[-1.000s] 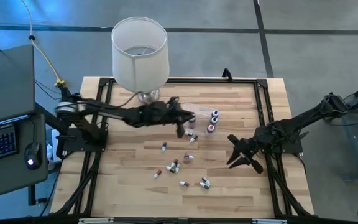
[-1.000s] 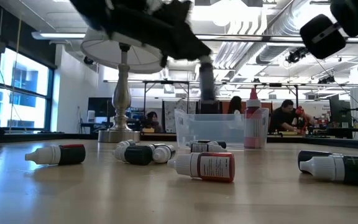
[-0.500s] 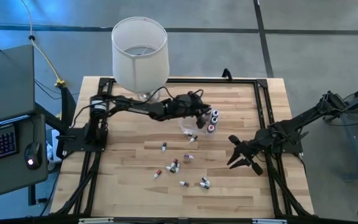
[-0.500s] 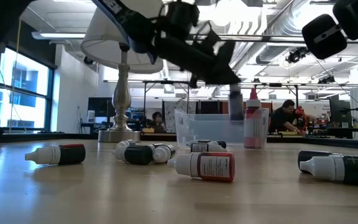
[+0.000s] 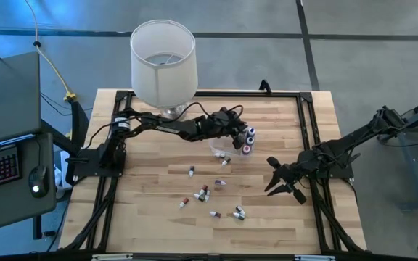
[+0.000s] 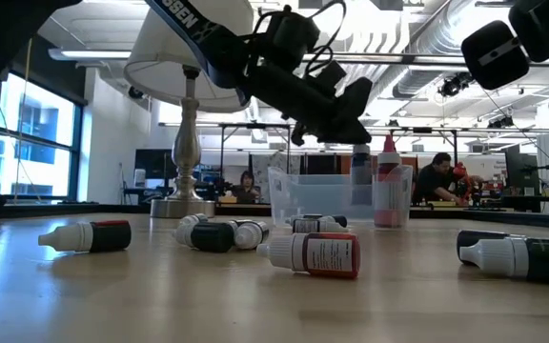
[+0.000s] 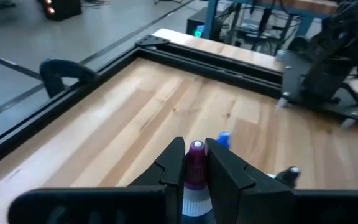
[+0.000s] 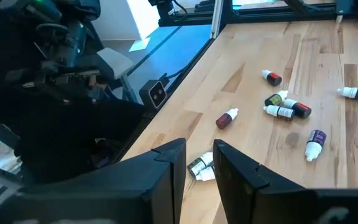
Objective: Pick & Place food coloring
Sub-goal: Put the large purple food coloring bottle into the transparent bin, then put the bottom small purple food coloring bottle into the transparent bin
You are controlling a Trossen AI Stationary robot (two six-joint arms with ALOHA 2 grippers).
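Several tiny food coloring bottles (image 5: pixel 203 193) with white pointed caps lie on their sides on the wooden table, large in the low view (image 6: pixel 315 254). A clear plastic tub (image 6: pixel 336 195) holds a red bottle (image 6: pixel 386 186) standing upright, and three bottles (image 5: pixel 250 141) show there from above. My left gripper (image 5: pixel 239 132) hangs over the tub, shut on a purple-ended bottle (image 7: pixel 196 155). My right gripper (image 5: pixel 280 185) waits open above the table's right side. My left gripper pinches the bottle's body (image 7: pixel 196 163) between its two fingers (image 7: pixel 173 163), coming from the side and pointing nearly level. The bottle (image 6: pixel 361 170) hangs upright below the fingers, inside the tub's walls. Whether its lower end rests on the tub floor, I cannot tell.
A lamp with a white shade (image 5: pixel 163 52) stands at the table's far edge, its metal base (image 6: pixel 182 205) beside the tub. A black frame (image 5: pixel 307 123) borders the table. Loose bottles (image 8: pixel 288 106) lie between the two arms. People sit in the room beyond.
My left gripper has carried the bottle toward the table's right, from over the tub's left part to over its right part, then lowered it into the tub. It has stayed shut on the bottle. The right arm has kept still.
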